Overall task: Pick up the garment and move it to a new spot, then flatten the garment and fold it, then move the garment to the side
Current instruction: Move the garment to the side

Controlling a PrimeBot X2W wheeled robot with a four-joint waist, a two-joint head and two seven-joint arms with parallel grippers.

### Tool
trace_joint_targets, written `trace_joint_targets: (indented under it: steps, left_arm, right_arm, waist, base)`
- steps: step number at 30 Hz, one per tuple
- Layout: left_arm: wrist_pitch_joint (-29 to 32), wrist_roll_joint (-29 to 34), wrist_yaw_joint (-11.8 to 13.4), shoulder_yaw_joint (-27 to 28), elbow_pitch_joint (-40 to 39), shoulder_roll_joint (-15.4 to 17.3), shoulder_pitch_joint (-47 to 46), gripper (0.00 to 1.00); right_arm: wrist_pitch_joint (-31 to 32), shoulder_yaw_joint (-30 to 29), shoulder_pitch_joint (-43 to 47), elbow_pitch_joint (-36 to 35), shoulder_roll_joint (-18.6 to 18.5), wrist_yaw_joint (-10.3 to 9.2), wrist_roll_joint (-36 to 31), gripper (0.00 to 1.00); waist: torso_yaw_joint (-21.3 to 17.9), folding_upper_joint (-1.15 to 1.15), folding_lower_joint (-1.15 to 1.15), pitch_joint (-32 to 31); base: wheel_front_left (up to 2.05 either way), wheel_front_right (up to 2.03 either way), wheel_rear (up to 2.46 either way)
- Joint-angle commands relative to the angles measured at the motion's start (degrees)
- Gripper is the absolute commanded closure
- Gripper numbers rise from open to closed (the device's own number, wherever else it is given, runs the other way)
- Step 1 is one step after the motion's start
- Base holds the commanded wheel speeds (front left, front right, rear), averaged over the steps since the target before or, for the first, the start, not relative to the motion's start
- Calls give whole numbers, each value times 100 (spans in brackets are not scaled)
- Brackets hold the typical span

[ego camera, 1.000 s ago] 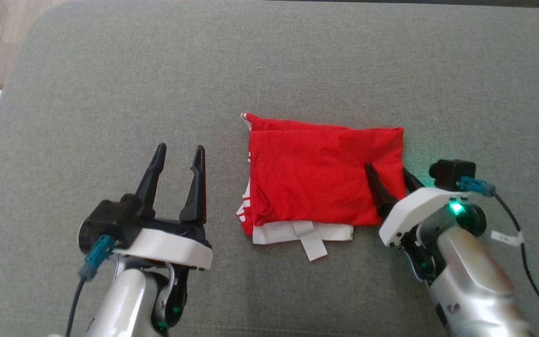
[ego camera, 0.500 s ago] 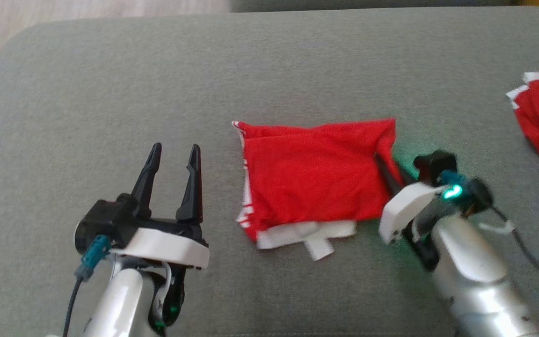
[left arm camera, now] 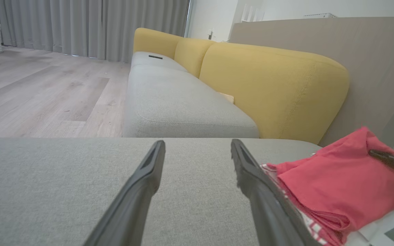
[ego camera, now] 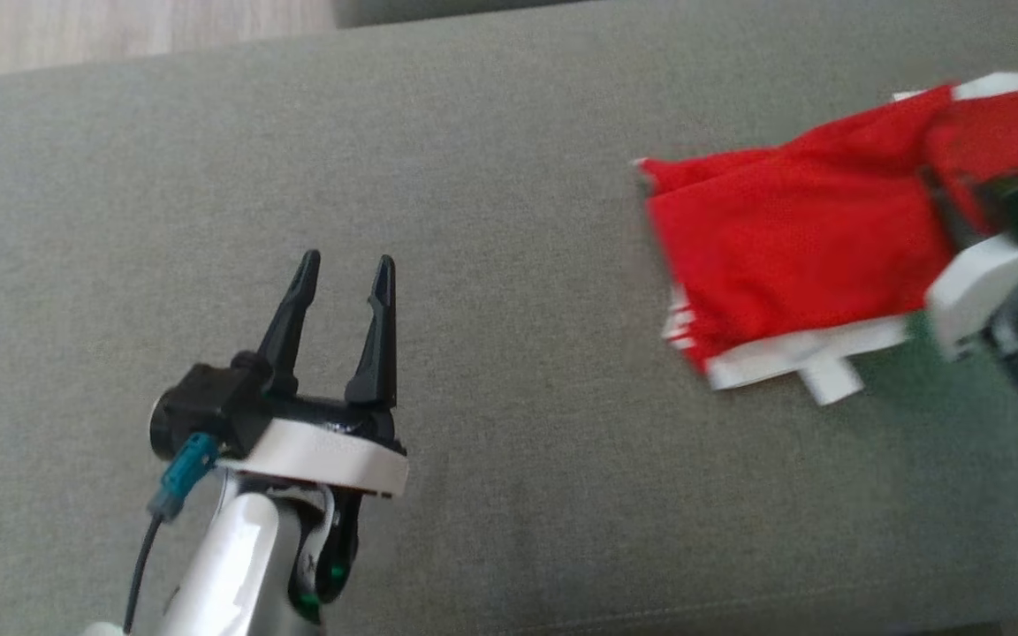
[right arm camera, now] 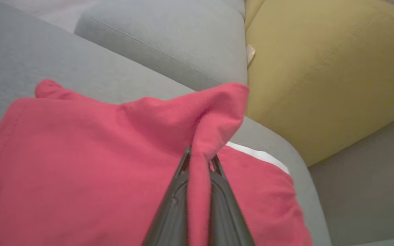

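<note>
"Garment (ego camera: 783, 256) first: where is it lying?"

"Folded, red with a white band (ego camera: 792, 353) along its near side, on the grey cushion (ego camera: 509, 132), toward the right end and in the far half. The head view smears that side, so the right gripper (right arm camera: 200, 156) is a blur there, and the frame's edge cuts it off."

"Then can you tell its grip?"

"From its own wrist camera, yes. Both fingers (right arm camera: 169, 212) are pressed together on a raised fold of red cloth at the garment's right end, and the fold stands up between the tips."

"What's underneath that end?"

"More red fabric with a white stripe (right arm camera: 258, 155). Whether it is the same piece or another I cannot tell."

"And the left gripper (ego camera: 345, 262)?"

"Over the cushion's near-left part, fingers spread with nothing between them, well apart from the garment."
</note>
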Motion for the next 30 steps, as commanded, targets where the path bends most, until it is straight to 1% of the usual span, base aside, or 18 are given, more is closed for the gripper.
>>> trace_joint_targets:
  steps: [1,5,9,15,19,23,29,30]
  left_arm:
    - [-32,63,-23,151,-219,13,-287,0]
    - [-32,121,-69,193,-197,13,-343,0]
    - [-32,160,-115,253,-176,12,-393,0]
    - [-32,164,-153,256,-179,12,-462,0]
    - [-32,140,-134,265,-193,12,-470,0]
    - [-32,138,-137,267,-204,12,-467,0]
    - [-32,146,-138,291,-203,12,-455,0]
    - [-32,149,-136,298,-198,12,-449,0]
  right_arm:
    - [26,8,-273,-200,-238,39,64,100]
    - [109,-172,-447,-14,-840,39,143,100]
    - [163,-458,-633,356,-1123,39,-16,100]
    - [163,-897,-879,770,-1271,39,-489,100]
    - [159,-1236,-1010,959,-1350,39,-842,100]
    - [166,-1500,-1039,1058,-1314,39,-1120,100]
    - [191,-1804,-985,1076,-1142,39,-1371,100]
    - [183,-1855,-973,1047,-1110,39,-1428,66]
  waist:
    - [-33,0,0,87]
    - [-21,0,0,266]
    - [39,0,0,406]
    - [168,0,0,572]
    - [232,0,0,627]
    - [269,0,0,669]
    - [257,0,0,670]
    - [247,0,0,662]
  base:
    - [0,0,0]
    - [0,0,0]
    - [0,0,0]
    - [0,0,0]
    - [0,0,0]
    - [0,0,0]
    - [0,0,0]
    - [0,0,0]
